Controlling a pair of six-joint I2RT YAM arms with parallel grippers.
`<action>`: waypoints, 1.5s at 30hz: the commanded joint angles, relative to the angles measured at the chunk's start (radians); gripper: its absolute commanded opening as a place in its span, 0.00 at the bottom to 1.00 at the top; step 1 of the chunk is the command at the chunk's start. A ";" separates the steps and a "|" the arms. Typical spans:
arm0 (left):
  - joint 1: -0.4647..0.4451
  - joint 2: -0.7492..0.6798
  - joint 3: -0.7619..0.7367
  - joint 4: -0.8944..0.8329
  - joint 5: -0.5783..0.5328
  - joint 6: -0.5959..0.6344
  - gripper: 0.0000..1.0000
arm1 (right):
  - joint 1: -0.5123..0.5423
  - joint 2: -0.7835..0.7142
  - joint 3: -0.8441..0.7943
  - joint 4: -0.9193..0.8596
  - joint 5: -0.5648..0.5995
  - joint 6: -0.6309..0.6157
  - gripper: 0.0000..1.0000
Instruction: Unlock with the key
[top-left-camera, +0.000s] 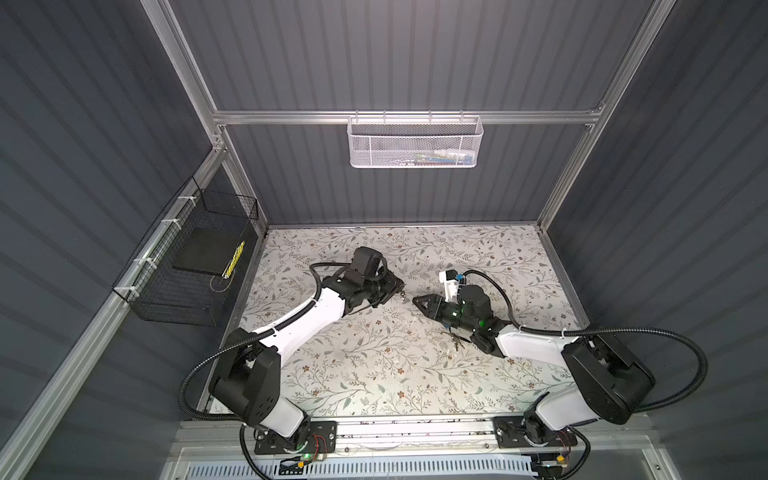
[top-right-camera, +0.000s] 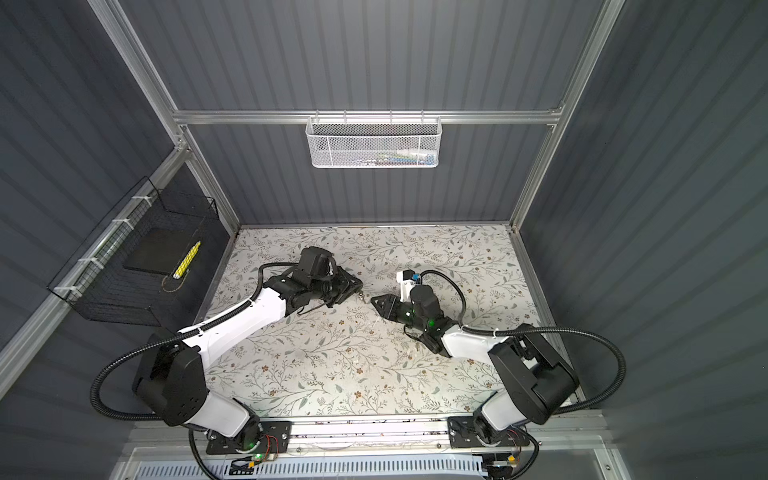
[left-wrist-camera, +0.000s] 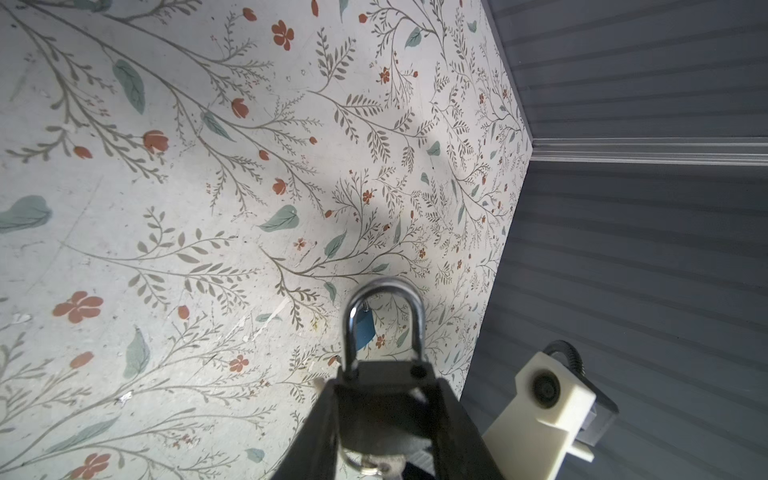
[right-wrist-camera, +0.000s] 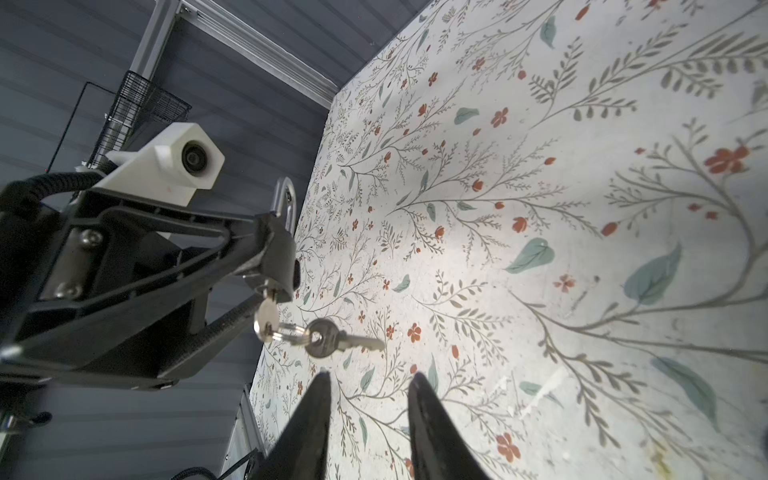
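Note:
My left gripper (left-wrist-camera: 384, 386) is shut on the dark body of a padlock (left-wrist-camera: 382, 415), held above the table. Its steel shackle (left-wrist-camera: 386, 286) sticks out past the fingertips. A silver key (right-wrist-camera: 266, 316) sits in the keyhole on the padlock's (right-wrist-camera: 276, 253) underside. From that key's ring a second key (right-wrist-camera: 332, 336) hangs free. My right gripper (right-wrist-camera: 370, 376) is open and empty, its tips a short way from the hanging key and not touching it. In both top views the left gripper (top-left-camera: 398, 286) and right gripper (top-left-camera: 415, 300) face each other tip to tip at mid-table.
The floral table top (top-left-camera: 374, 365) is bounded by grey ribbed walls. A black wire basket (top-left-camera: 187, 266) hangs on the left wall and a white mesh basket (top-left-camera: 415, 143) on the back rail. A small bunch of metal bits (top-left-camera: 452, 340) lies by the right forearm.

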 joint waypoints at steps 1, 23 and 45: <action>0.005 0.015 0.033 -0.019 0.029 -0.013 0.04 | 0.010 -0.035 -0.020 -0.029 0.044 -0.080 0.39; 0.005 0.021 0.027 0.011 0.086 -0.044 0.05 | 0.070 0.067 0.060 0.189 0.099 -0.153 0.52; 0.005 0.028 0.030 0.041 0.115 -0.072 0.09 | 0.070 0.168 0.166 0.202 0.093 -0.147 0.33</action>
